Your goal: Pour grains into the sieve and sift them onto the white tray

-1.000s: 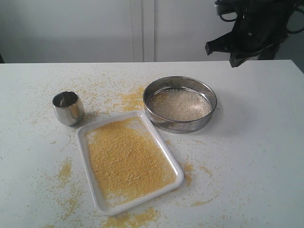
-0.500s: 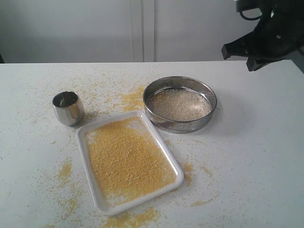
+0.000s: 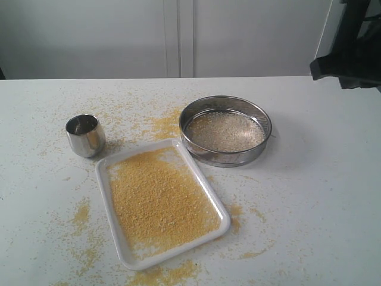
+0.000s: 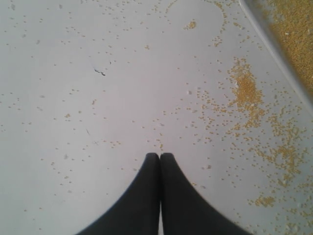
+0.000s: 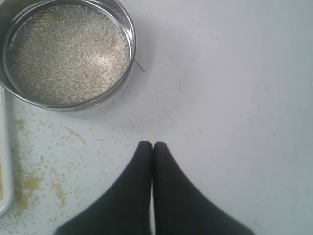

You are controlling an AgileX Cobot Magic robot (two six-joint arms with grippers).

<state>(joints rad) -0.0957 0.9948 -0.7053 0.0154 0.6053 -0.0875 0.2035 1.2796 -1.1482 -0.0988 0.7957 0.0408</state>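
Nearest, the flat rectangular white tray (image 3: 138,252) holds a bed of fine yellow meal (image 3: 158,199), with more scattered on the pale table (image 3: 309,196). The left gripper (image 4: 160,155), tips pressed together on nothing, hangs over that scatter near the tray's edge. Farther left stands the small shiny steel cup (image 3: 86,135). Farther right, just off the tray's corner, the round steel-rimmed sieve (image 3: 225,157) holds pale coarse granules (image 3: 225,131). At the far right the right gripper (image 5: 146,145) is likewise closed and empty. A knock to the sieve would likely tip granules onto the sifted meal.
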